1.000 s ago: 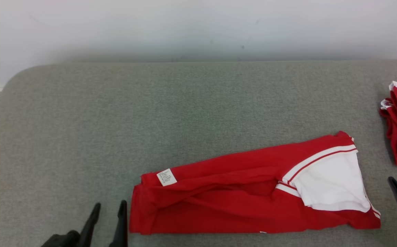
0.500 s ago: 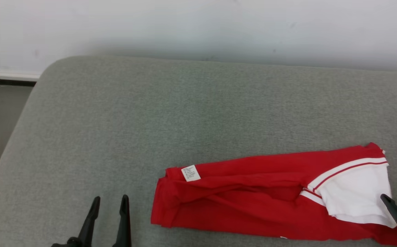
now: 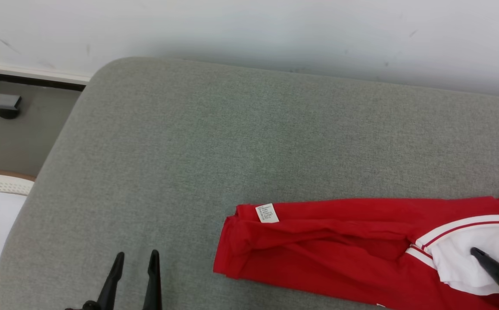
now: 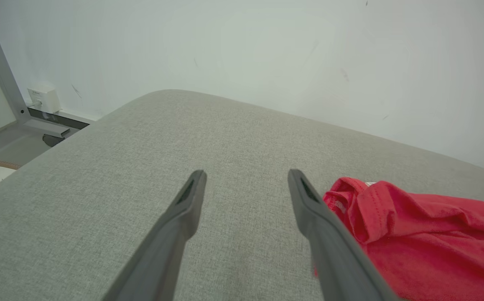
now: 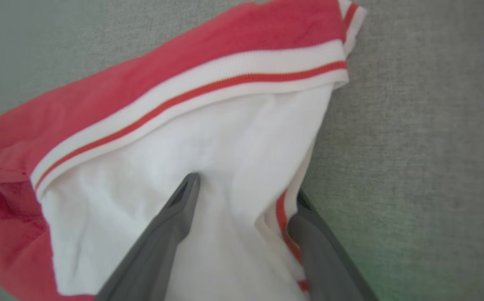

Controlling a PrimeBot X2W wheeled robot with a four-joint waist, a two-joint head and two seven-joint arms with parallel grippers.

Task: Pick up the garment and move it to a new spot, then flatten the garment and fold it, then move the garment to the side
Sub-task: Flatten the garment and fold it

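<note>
Both pairs of jaws stand open and empty: our right gripper (image 5: 246,188) has crept from beside the folded red garment (image 3: 340,254), lying on the grey cushion (image 3: 232,150), onto its white panel (image 5: 208,138). Our left gripper (image 3: 137,255) waits apart. We judge the sideways move comes next.

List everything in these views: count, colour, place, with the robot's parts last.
garment: one, red with white panel and striped trim, on the table's near right.
care label: one, white, at the garment's left end.
table: one, grey fabric top, against the wall.
wall: one, white, behind the table.
wall box: one, white, low on the wall, far left.
metal frame: one, grey, on the floor left of the table.
perforated tub, kind unclear: one, white with brown rim, floor at left.
left gripper: one, dark, open, over bare table left of the garment.
right gripper: one, dark, open, astride the garment's white edge.
</note>
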